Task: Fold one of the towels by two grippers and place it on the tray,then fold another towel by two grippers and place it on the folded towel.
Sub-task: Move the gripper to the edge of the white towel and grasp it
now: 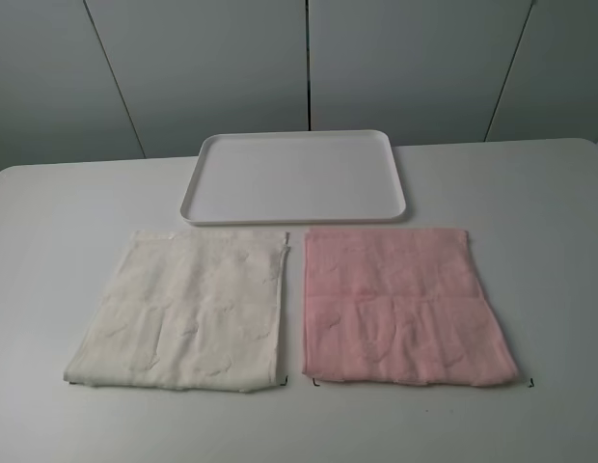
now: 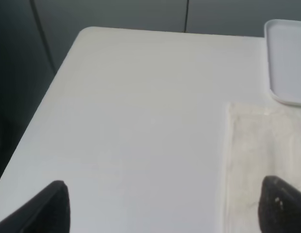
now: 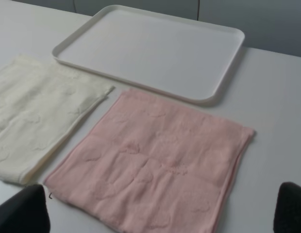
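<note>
- Cream towel [image 1: 183, 309] flat on table [image 1: 67, 203], beside pink towel [image 1: 400, 304], before empty tray [image 1: 294, 177].
- Left fingers [image 2: 281, 206] and right fingers [image 3: 24, 211] spread wide, holding nothing.
- Pinch 2 near corners together, fold evenly.

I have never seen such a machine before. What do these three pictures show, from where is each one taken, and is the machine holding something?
It is a robot with two arms, each ending in a gripper. One picture comes from a camera mounted high, looking down on a white table. The arms do not show there. The other two come from small cameras on the arms' wrists; the dark shapes at their lower edge are the finger tips of the left gripper and the right gripper.

On the table lie a cream towel and a pink towel, flat and side by side, not touching. Behind them sits a white tray with nothing on it.

Both grippers are open and hold nothing. No towel is folded yet.
</note>
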You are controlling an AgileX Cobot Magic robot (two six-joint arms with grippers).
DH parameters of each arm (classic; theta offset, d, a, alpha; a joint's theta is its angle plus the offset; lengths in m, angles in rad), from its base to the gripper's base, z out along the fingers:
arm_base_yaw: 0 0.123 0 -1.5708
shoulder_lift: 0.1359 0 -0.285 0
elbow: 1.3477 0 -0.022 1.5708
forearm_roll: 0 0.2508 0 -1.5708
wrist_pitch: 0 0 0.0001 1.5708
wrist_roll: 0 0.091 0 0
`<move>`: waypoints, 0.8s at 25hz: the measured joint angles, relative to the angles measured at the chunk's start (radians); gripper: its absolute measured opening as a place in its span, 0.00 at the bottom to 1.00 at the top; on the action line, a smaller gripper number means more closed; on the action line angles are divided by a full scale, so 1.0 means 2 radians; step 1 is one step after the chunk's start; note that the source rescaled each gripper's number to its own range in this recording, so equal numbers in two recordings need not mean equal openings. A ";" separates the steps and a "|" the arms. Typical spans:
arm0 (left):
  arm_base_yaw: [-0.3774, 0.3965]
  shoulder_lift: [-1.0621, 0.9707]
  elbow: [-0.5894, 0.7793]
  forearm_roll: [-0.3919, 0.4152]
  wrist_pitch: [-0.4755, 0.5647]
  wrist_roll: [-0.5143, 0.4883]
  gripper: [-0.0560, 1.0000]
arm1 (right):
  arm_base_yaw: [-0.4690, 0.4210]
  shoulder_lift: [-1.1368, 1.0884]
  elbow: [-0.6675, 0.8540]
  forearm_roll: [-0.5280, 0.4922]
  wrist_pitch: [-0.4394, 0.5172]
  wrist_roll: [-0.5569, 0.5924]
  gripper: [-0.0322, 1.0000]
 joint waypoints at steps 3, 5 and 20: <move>0.000 0.047 -0.024 -0.021 -0.001 0.040 0.99 | 0.000 0.038 -0.020 0.000 0.000 0.001 1.00; 0.000 0.082 -0.036 -0.033 -0.003 0.075 0.99 | 0.000 0.072 -0.030 0.000 0.000 -0.005 1.00; 0.000 0.307 -0.048 -0.058 -0.033 0.376 0.99 | 0.000 0.362 -0.045 0.216 -0.113 -0.262 1.00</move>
